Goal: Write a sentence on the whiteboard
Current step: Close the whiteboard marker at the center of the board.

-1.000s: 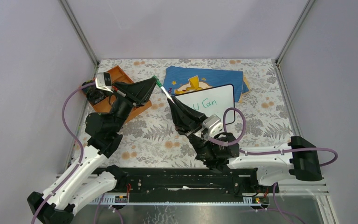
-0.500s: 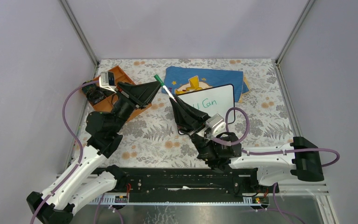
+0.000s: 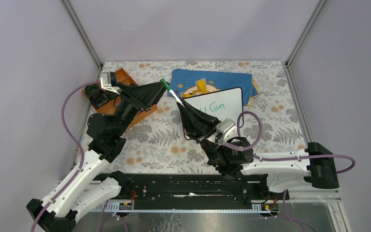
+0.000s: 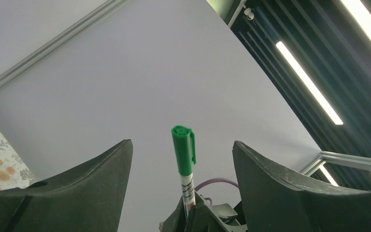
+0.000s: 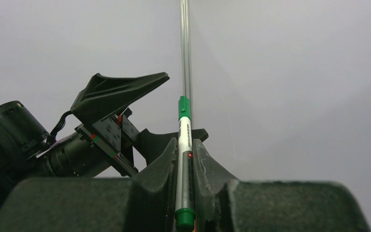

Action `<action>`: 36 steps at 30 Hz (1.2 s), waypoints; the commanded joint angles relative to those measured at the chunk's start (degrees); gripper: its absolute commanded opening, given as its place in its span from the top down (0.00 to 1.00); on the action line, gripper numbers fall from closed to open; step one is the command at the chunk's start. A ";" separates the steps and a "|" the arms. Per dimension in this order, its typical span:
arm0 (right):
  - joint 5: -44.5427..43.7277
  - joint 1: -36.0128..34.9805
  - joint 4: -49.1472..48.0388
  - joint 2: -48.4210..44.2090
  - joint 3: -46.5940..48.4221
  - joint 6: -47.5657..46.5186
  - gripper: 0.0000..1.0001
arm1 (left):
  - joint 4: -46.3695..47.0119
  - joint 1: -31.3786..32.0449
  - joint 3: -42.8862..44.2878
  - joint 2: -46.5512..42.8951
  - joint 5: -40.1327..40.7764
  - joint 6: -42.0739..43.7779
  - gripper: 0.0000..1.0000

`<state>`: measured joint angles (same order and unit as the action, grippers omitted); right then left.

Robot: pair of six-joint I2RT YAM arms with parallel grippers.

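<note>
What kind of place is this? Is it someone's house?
Probably not a house: it looks like a robot test booth in a lab. Plain grey walls on metal posts box in one table, and the left arm and right arm are bolted at its near edge.

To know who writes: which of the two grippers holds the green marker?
The right gripper, its jaws shut on the green marker. The left gripper stands open around the marker's capped end without touching it.

We see pale lilac walls (image 3: 198, 29) joined by aluminium corner posts (image 3: 82, 33), a grey floral-patterned counter (image 3: 159, 140), and long ceiling light strips (image 4: 309, 83) above the left hand (image 4: 181, 145).
</note>
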<state>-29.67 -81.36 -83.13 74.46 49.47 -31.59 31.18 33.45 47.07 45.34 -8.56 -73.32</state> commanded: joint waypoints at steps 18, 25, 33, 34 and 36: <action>2.31 0.33 0.15 -3.35 -0.70 2.08 1.00 | -3.67 0.39 5.67 2.11 -0.06 4.26 0.51; 2.01 0.33 1.05 -3.18 -0.44 2.01 1.00 | -4.64 0.39 5.92 2.29 -0.12 4.46 0.62; 0.52 0.33 0.53 -2.27 0.07 0.62 1.00 | -5.78 0.39 5.29 1.50 -0.28 4.82 0.86; 0.37 0.33 0.44 -2.10 0.21 0.45 1.00 | -5.78 0.39 5.08 1.43 -0.39 4.71 0.91; 0.10 0.33 0.31 -1.59 0.65 0.10 1.00 | -5.78 0.37 4.68 1.34 -0.66 4.37 1.00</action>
<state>-29.23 -81.32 -79.13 72.75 48.31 -30.24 26.09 33.45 51.42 47.22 -8.54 -70.39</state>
